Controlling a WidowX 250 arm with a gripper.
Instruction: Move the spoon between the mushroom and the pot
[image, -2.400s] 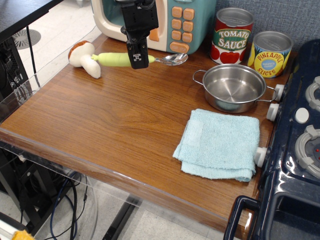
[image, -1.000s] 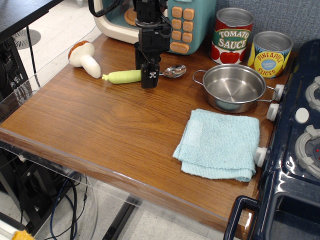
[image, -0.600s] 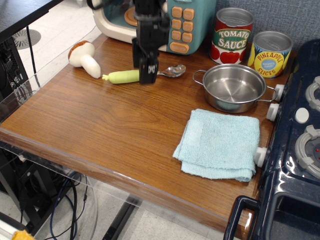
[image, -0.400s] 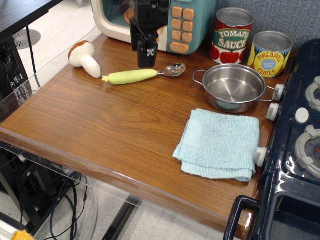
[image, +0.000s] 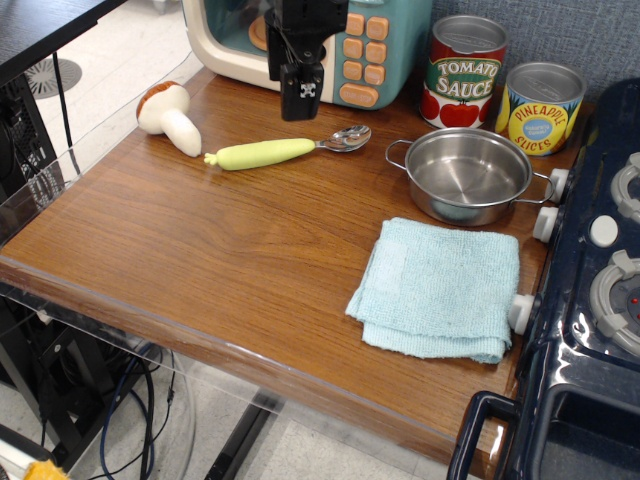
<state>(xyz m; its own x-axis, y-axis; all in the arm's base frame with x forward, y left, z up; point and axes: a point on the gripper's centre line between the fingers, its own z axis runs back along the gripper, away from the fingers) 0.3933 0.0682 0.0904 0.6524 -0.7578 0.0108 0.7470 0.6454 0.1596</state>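
The gripper (image: 301, 97) is seen raised over the table (image: 200, 260), holding nothing; its jaws are wide apart. Just below and in front of the jaws the spoon (image: 285, 150) lies flat, between the mushroom (image: 170, 115) to their left and the pot (image: 470, 175) to their right.

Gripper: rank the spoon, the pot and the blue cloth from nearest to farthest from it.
Measured from the gripper:
1. Spoon, lying on the table just below it.
2. Pot, off to the image right, in front of the cans.
3. Blue cloth, at the table's near right, beside the stove.
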